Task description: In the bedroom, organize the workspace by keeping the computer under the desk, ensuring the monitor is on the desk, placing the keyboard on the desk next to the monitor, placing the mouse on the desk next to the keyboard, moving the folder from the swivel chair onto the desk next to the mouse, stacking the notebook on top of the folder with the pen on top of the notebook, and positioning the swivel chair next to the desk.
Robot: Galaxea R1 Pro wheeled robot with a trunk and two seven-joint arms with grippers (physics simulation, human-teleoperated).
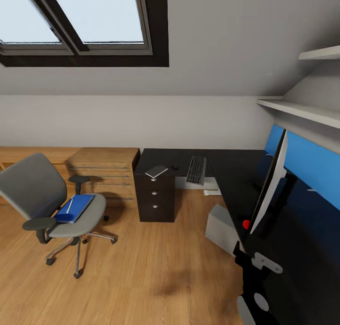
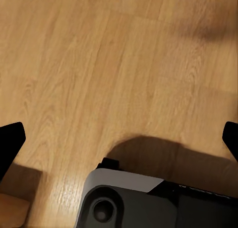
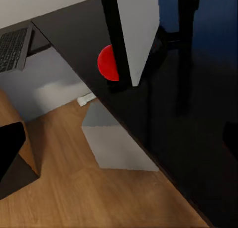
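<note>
The grey swivel chair [image 1: 45, 197] stands on the floor at the left, apart from the desk, with the blue folder [image 1: 75, 208] on its seat and a white pen [image 1: 70, 206] lying on the folder. On the black L-shaped desk [image 1: 226, 174] lie the keyboard [image 1: 196, 170], the small mouse [image 1: 174, 167] and a grey notebook [image 1: 156, 171]. The monitor [image 1: 271, 183] stands edge-on at the right. The grey computer [image 1: 222, 228] sits on the floor under the desk. My left gripper [image 2: 119, 141] hangs open over bare floor. My right gripper [image 3: 119, 143] is open near the desk edge, facing the monitor [image 3: 134, 34] and computer [image 3: 111, 138].
A red ball [image 1: 246, 224] rests on the desk by the monitor's foot. A wooden drawer chest [image 1: 104, 174] stands against the back wall left of the desk. Shelves [image 1: 302, 110] run along the right wall. My base [image 2: 134, 203] shows below the left gripper.
</note>
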